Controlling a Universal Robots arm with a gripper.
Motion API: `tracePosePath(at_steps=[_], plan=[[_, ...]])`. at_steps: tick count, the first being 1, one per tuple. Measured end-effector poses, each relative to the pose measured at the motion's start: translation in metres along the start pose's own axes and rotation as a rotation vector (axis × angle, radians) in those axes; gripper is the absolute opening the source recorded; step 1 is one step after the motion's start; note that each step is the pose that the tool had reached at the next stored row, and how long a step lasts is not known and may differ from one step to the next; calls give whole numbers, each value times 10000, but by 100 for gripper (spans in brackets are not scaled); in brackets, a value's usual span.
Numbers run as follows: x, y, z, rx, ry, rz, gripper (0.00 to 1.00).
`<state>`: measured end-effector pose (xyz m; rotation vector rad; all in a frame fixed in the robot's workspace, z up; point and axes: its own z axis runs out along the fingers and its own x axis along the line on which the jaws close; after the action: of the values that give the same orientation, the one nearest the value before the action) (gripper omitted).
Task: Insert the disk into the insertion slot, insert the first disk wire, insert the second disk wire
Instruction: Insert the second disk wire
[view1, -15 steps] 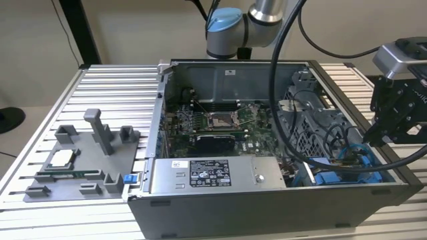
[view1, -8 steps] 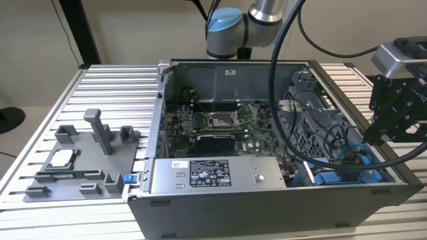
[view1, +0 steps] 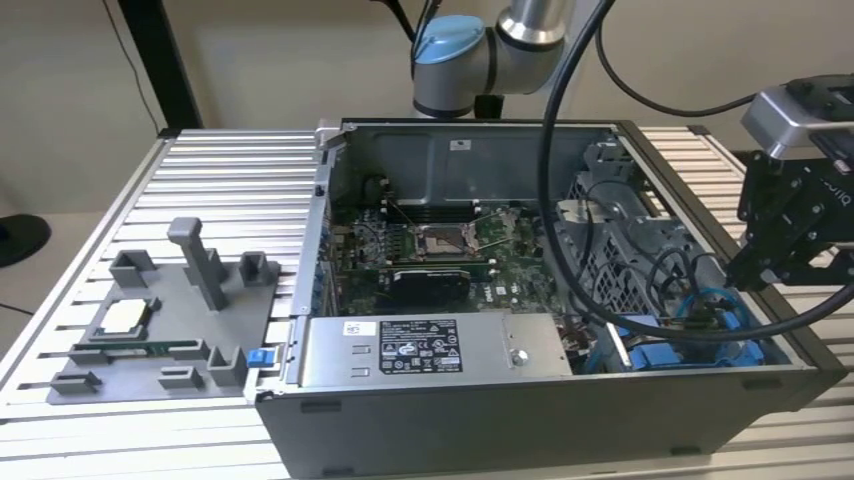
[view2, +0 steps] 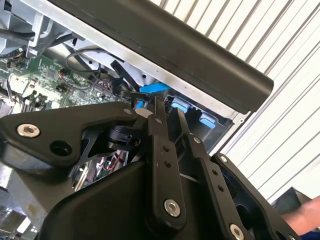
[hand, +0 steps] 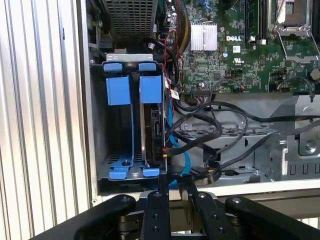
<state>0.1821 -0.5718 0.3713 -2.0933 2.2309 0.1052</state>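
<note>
The disk (hand: 151, 127) stands on edge in the insertion slot (hand: 100, 150), its blue carrier tabs (hand: 150, 89) at the bay's motherboard end. In the exterior view the slot (view1: 694, 355) lies at the case's near right corner. A blue wire (hand: 173, 125) runs along the disk, loops, and ends by my gripper (hand: 176, 184). The gripper hovers over the case's side wall, in line with that wire end. In the second wrist view the gripper (view2: 167, 107) points at the blue clips (view2: 180, 106) and the blue wire (view2: 152, 88). It is on the exterior view's right (view1: 754, 272).
The grey labelled power-supply box (view1: 427, 348) fills the case's front, with the motherboard (view1: 441, 255) behind it. Black cables (hand: 215, 130) crowd the space beside the bay. A grey parts fixture (view1: 160, 330) lies on the slatted table at the exterior view's left. The case wall (view2: 175, 45) is close to the gripper.
</note>
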Motion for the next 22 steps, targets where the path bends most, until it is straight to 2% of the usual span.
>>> tracePosePath(at_steps=[11,13,16,21,22], plan=[[3,-9,29,-1,-5,0,100],[4,-9,32,-2,-28,1,100],[3,-16,33,-9,-115,-8,100],[2,-36,32,-28,-334,-58,100],[2,-38,34,-32,-398,-60,100]])
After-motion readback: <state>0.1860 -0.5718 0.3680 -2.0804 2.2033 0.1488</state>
